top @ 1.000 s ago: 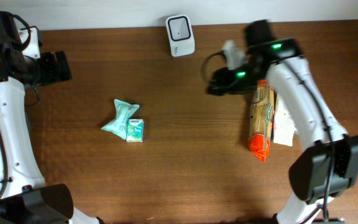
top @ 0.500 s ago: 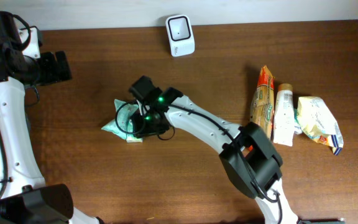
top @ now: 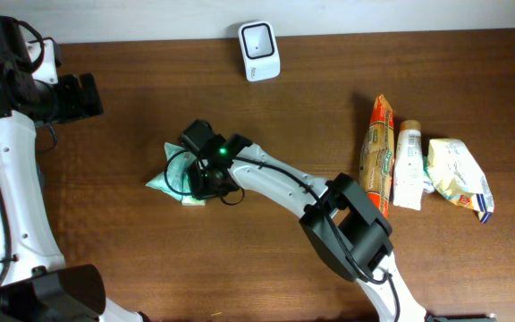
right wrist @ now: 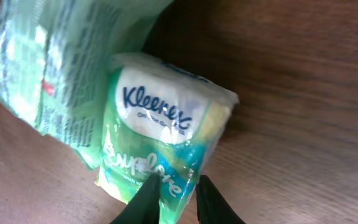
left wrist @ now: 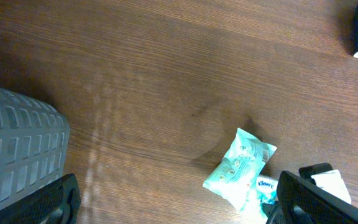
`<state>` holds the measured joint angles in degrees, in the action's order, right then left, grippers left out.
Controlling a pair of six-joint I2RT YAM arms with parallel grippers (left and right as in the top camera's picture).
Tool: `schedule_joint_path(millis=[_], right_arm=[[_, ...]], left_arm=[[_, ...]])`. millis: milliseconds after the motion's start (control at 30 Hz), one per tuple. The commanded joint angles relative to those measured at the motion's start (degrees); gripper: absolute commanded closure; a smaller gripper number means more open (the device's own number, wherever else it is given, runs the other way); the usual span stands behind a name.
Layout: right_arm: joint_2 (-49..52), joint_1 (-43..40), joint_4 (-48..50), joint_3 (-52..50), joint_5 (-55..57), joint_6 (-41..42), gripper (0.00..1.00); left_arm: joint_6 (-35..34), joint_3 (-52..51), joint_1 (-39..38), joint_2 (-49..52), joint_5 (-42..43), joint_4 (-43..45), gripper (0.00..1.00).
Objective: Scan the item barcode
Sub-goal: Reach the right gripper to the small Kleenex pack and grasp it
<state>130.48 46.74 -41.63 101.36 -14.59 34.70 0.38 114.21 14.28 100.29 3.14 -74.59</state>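
The right claw (right wrist: 174,198) has swung from 3 o'clock to the tissue pack (right wrist: 166,124) at 9 o'clock — now pinching its edge. The left claw (left wrist: 176,202) stays spread wide, empty — the right claw's lift toward the scanner (top: 259,38) at 12 o'clock likely follows.

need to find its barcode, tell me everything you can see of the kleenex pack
The Kleenex pack is a small soft pack in glossy plastic film, white at the logo end, green and teal below. It lies flat, logo up, on the wooden table, touching the teal packet beside it. The right tool pinches its lower edge. No barcode shows on this face.
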Motion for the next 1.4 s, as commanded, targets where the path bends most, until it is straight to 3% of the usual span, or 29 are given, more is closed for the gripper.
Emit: schedule_joint_path(millis=[0, 167, 233, 267, 367, 500, 567, 633, 700, 733, 767, 800, 867, 967, 1033, 1233, 1367], right_arm=[[2.08, 2.51, 0.57, 0.09, 0.07, 0.33, 0.79], [4.87, 2.69, -0.13, 0.09, -1.27, 0.33, 0.80], [4.83, 2.36, -1.22, 0.13, -1.75, 0.28, 0.96], [4.76, 1.99, -2.01, 0.22, -2.89, -0.07, 0.96], [3.13, -1.36, -12.24, 3.56, -8.31, -14.25, 0.96], [2.19, -7.56, -31.52, 10.58, -13.73, -46.23, 0.96], [2.19, -10.60, -36.28, 10.93, -13.66, -57.46, 0.96], [2.21, -14.40, -36.83, 10.82, -13.05, -64.37, 0.96], [2.21, -16.79, -36.35, 10.82, -12.94, -66.07, 0.96], [2.21, -17.81, -35.91, 10.82, -12.39, -66.03, 0.95], [2.21, -18.38, -35.58, 10.82, -12.37, -65.99, 0.79], [2.21, -18.86, -35.43, 10.82, -12.39, -64.17, 0.56], [2.21, -19.28, -34.80, 10.82, -12.13, -57.02, 0.49], [2.21, -20.24, -33.51, 9.33, -11.76, -37.40, 0.49], [2.21, -20.17, -31.26, 6.91, -11.78, -30.16, 0.49], [2.21, -19.76, -24.24, -0.87, -13.33, -25.09, 0.49], [2.21, -19.02, -19.89, -2.58, -13.31, -21.70, 0.64]], left_arm=[[0.48, 0.26, 0.13, -0.26, 0.04, -0.09, 0.01], [0.48, 0.26, 0.13, -0.26, 0.04, -0.09, 0.01], [0.46, 0.26, 0.15, -0.26, 0.04, -0.09, 0.01], [0.48, 0.26, 0.15, -0.26, 0.04, -0.09, 0.01], [0.48, 0.26, 0.15, -0.26, 0.04, -0.09, 0.01], [0.48, 0.26, 0.13, -0.26, 0.04, -0.09, 0.01], [0.48, 0.26, 0.13, -0.26, 0.04, -0.11, 0.01], [0.48, 0.26, 0.15, -0.26, 0.04, -0.09, 0.01], [0.48, 0.26, 0.15, -0.26, 0.04, -0.09, 0.01], [0.48, 0.26, 0.13, -0.26, 0.04, -0.09, 0.01], [0.48, 0.26, 0.13, -0.26, 0.04, -0.09, 0.01], [0.48, 0.26, 0.13, -0.26, 0.04, -0.09, 0.01], [0.48, 0.26, 0.20, -0.26, 0.04, -0.09, 0.01], [0.48, 0.26, 0.13, -0.26, 0.04, -0.09, 0.01], [0.46, 0.26, 0.26, -0.26, 0.04, -0.09, 0.01], [0.48, 0.26, 0.26, -0.26, 0.04, -0.07, 0.01], [0.48, 0.26, 0.26, -0.26, 0.04, -0.09, 0.01]])
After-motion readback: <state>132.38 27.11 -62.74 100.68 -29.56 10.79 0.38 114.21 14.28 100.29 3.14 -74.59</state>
